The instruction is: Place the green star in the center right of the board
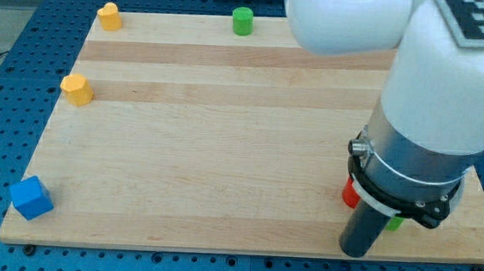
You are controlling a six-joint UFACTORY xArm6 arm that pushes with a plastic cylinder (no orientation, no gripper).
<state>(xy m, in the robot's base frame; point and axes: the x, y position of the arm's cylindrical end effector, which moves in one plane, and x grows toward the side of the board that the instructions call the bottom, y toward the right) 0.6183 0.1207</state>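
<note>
tip (356,251) pressed low near the board's (224,151) bottom right corner, no jaws to open or close, green star (396,222) barely peeking out just right of the rod and mostly hidden, red block (349,193) at left, centre right lying toward view's top.

— What kind of place is this?
— A robotics lab, I think. The wooden board (225,143) lies on a blue metal table (13,74) full of small holes, and a white robot arm (444,88) stands over the board.
</note>
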